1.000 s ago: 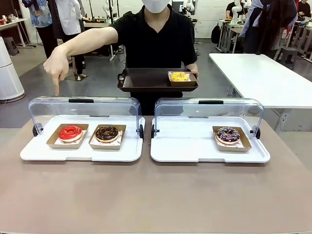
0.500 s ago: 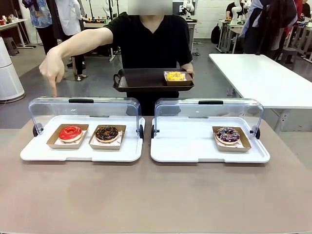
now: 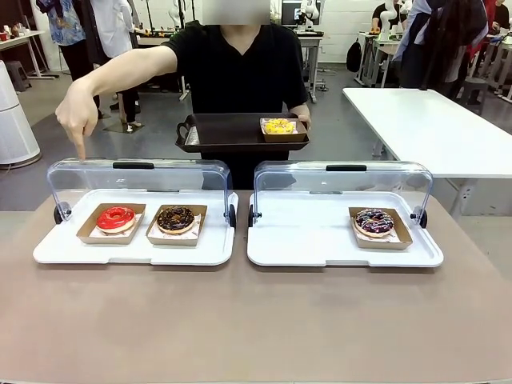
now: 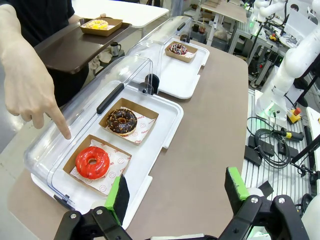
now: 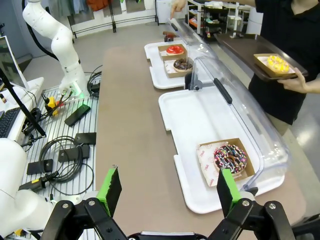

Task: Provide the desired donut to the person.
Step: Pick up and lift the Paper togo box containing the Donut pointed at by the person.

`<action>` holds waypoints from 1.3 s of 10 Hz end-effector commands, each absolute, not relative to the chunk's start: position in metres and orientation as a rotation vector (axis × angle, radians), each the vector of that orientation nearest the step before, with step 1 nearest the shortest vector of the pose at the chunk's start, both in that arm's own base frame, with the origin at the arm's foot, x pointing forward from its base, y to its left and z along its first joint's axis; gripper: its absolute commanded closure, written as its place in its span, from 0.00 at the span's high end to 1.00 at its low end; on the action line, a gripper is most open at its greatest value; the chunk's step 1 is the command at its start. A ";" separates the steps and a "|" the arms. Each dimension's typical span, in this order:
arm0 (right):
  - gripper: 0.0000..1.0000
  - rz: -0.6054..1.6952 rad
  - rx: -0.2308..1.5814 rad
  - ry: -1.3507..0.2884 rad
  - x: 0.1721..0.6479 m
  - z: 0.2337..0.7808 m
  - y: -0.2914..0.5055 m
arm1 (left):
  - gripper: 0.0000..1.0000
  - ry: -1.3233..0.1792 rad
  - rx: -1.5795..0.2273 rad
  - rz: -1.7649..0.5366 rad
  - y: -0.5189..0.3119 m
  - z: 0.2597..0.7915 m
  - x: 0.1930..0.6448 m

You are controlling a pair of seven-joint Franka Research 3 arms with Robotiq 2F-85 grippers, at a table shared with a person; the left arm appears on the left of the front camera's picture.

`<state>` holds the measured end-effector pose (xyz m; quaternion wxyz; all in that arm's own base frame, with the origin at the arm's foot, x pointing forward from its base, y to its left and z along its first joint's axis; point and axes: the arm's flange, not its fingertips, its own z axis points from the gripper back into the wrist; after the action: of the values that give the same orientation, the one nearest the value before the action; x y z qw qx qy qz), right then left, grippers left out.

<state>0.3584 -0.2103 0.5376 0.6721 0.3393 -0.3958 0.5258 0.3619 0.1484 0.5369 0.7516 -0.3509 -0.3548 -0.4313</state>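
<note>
The person (image 3: pixel 240 72) in a black T-shirt stands across the table. One hand (image 3: pixel 78 120) points a finger down at the left end of the left display case (image 3: pixel 136 172), over the red donut (image 3: pixel 116 218). The same finger (image 4: pixel 62 127) hovers just behind the red donut (image 4: pixel 92 162) in the left wrist view. Beside it lies a chocolate donut (image 3: pixel 175 218). A purple-sprinkled donut (image 3: pixel 374 222) sits in the right case. The other hand holds a dark tray (image 3: pixel 224 132) carrying a yellow donut (image 3: pixel 278 126). My left gripper (image 4: pixel 177 192) and right gripper (image 5: pixel 167 191) are open, above the table's near side, holding nothing.
Both white bases have clear lids (image 3: pixel 344 180) swung open toward the person. The brown tabletop (image 3: pixel 256 320) lies bare in front of the cases. A white table (image 3: pixel 432 128) stands behind at the right, with other people farther back.
The pointing hand has drifted a little left and down. The dark tray with the yellow donut has shifted slightly left. The grippers have not moved.
</note>
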 end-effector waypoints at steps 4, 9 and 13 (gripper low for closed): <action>1.00 1.187 0.773 -0.899 0.358 0.537 -0.211 | 1.00 -0.587 -0.380 -1.140 0.117 0.547 0.367; 1.00 1.187 0.773 -0.899 0.358 0.537 -0.211 | 1.00 -0.195 0.057 -1.489 0.033 0.508 0.388; 1.00 1.187 0.773 -0.899 0.358 0.537 -0.211 | 1.00 -0.075 0.040 -1.572 -0.002 0.461 0.415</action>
<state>0.3591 -0.2097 0.5380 0.6719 0.3393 -0.3949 0.5267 0.4048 -0.0040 0.4661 0.7004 0.0174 -0.0331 -0.7128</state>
